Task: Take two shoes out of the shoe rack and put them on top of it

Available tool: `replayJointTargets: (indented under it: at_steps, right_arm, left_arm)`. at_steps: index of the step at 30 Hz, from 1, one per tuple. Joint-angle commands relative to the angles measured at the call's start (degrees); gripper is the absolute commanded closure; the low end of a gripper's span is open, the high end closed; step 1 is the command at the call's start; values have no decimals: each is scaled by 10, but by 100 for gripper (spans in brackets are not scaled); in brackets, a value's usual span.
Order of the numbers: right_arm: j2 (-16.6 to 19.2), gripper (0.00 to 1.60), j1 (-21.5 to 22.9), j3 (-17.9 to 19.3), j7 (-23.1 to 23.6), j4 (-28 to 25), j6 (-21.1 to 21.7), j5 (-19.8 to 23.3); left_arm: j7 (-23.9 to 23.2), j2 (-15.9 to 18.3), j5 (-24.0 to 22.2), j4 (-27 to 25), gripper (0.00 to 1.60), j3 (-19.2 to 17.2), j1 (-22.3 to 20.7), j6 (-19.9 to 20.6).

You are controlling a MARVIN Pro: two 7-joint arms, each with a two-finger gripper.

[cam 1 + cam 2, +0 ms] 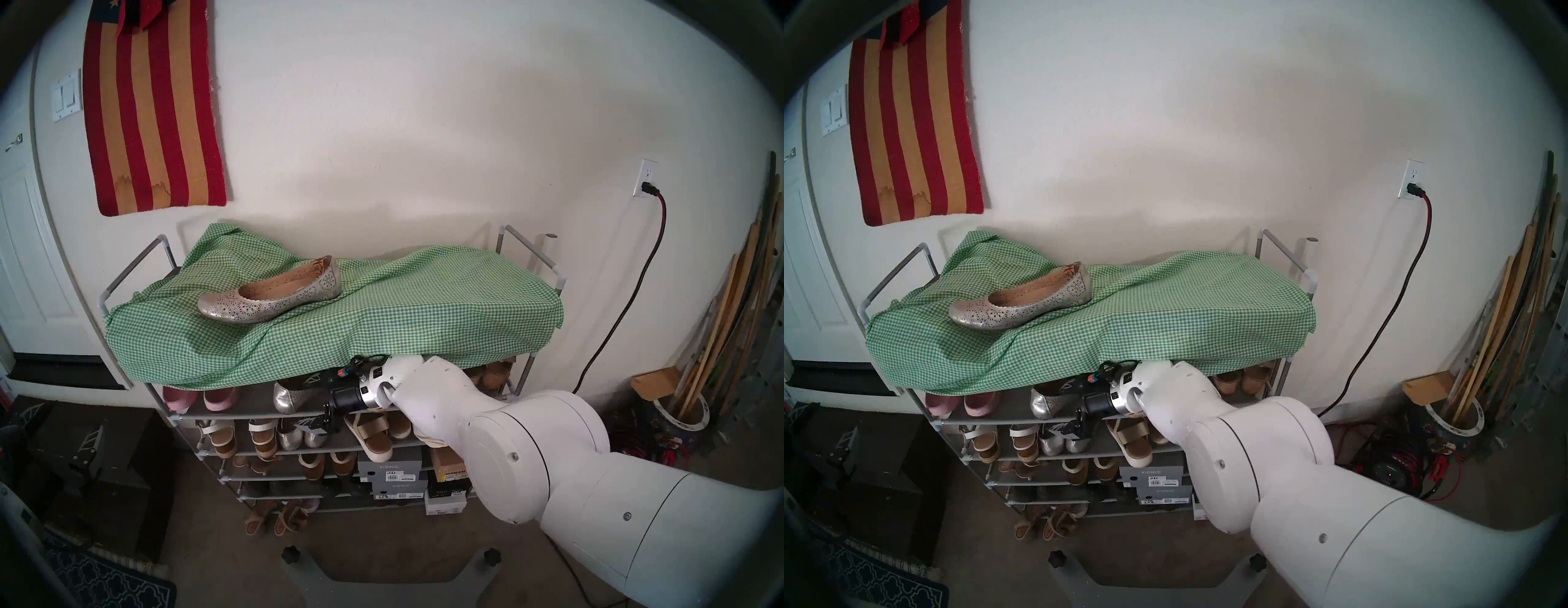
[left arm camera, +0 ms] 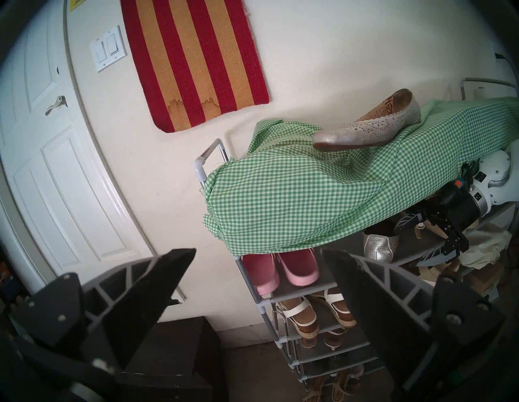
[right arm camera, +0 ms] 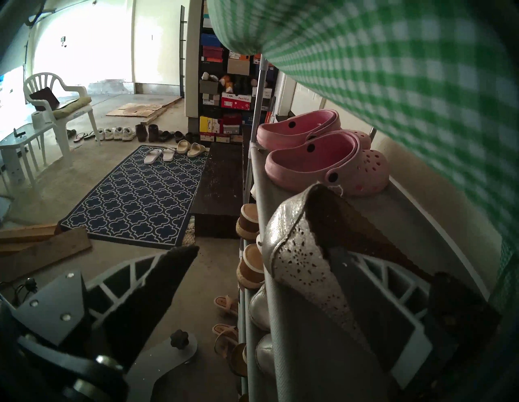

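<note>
Right arm [image 1: 488,424], head view: reaches under gingham cloth [image 1: 382,314] on shoe rack [image 1: 131,267]; 1st flat [image 1: 271,293] on top.
L wrist: left gripper [image 2: 252,278] wide open, empty.
R wrist: right gripper [image 3: 280,278] spread, one finger inside 2nd flat [image 3: 297,252], not clamped. Looks light, soft; pinch heel wall. Tight room under cloth.

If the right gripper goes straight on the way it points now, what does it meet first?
Probably the perforated silver flat on the shelf under the gingham cloth: the open right gripper already straddles its side wall. Beyond it stand the pink clogs.
</note>
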Motion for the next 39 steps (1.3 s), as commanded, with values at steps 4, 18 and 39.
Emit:
replayJointTargets:
  at_steps: [4,18,39]
  right_arm:
    - [-21,0,-6,-19,16,0,-9,-20]
    - [-30,160,-9,-27,5,-3,-3,-38]
    - [-2,160,-10,11,41,-11,-52,-14]
  left_arm:
    - [-1,1,0,-3,0,1,-2,-1]
    - [-3,1,1,-3,0,0,-3,-1]
    - [-5,-1,3,-3,0,-1,-6,0]
